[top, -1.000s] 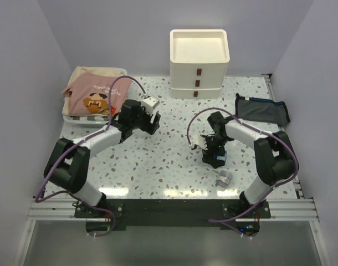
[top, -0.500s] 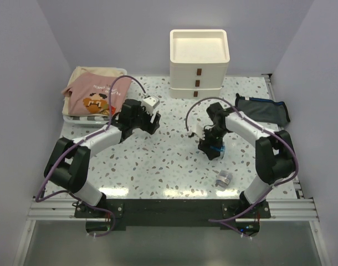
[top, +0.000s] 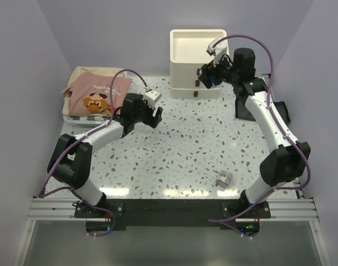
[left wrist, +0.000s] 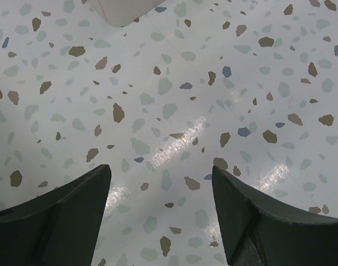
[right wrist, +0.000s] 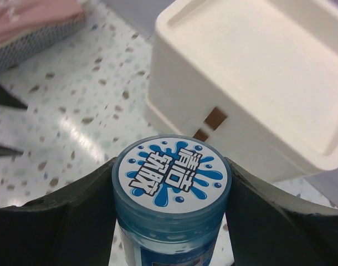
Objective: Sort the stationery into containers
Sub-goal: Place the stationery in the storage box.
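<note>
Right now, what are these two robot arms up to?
They're sorting stationery. The right claw grips a small blue jar, held up close to the cream drawer unit, not yet set down. The left claw hangs open over the table, holding nothing. A grey roll lies loose near the front edge.

Drawer unit (top: 185,75): landmark, back of table.
- Pouch (top: 266,111): right of it, slightly nearer.
- Cloth tray (top: 94,95): left of it.
- Loose roll (top: 223,178): well in front.
- Held jar (right wrist: 172,188), in right gripper (top: 209,75): just before its front face.
</note>
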Robot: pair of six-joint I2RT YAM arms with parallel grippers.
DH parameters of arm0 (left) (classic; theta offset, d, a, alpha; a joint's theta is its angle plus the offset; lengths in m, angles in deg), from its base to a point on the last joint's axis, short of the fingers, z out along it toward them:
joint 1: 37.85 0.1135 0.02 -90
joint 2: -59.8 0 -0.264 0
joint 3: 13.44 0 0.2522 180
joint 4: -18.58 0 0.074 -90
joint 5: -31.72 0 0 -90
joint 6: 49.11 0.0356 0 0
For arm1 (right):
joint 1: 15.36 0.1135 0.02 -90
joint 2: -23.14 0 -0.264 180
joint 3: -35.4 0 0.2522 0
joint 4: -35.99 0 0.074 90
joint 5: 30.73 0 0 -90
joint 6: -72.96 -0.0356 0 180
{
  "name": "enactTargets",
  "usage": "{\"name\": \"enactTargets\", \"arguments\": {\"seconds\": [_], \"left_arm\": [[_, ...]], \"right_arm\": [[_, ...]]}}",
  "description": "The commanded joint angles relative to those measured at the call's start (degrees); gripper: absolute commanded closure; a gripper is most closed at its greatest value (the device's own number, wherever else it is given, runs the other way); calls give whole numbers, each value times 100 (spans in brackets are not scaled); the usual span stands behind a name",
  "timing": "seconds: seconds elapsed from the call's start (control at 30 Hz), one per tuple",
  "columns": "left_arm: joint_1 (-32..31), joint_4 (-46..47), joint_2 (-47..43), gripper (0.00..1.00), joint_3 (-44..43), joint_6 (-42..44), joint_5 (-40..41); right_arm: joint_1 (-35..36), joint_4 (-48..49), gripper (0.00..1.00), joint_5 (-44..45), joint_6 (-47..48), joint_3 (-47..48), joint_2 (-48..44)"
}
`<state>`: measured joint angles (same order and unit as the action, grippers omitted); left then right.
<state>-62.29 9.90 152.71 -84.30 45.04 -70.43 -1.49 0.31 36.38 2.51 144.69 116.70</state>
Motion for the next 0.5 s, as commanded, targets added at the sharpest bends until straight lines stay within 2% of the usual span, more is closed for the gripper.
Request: {"name": "enactTargets", "arguments": {"seconds": [0.0, 0.13, 0.47], "left_arm": [[-7, 230, 52, 22, -188, 69, -16], [-7, 239, 9, 22, -108, 78, -25], [-16, 195, 114, 23, -73, 16, -69]], "right_arm": [[2, 3172, 100, 908, -1655, 18, 21], [-7, 3851, 100, 1952, -1806, 528, 618], [-244, 4625, 100, 3133, -1779, 2013, 2473]]}}
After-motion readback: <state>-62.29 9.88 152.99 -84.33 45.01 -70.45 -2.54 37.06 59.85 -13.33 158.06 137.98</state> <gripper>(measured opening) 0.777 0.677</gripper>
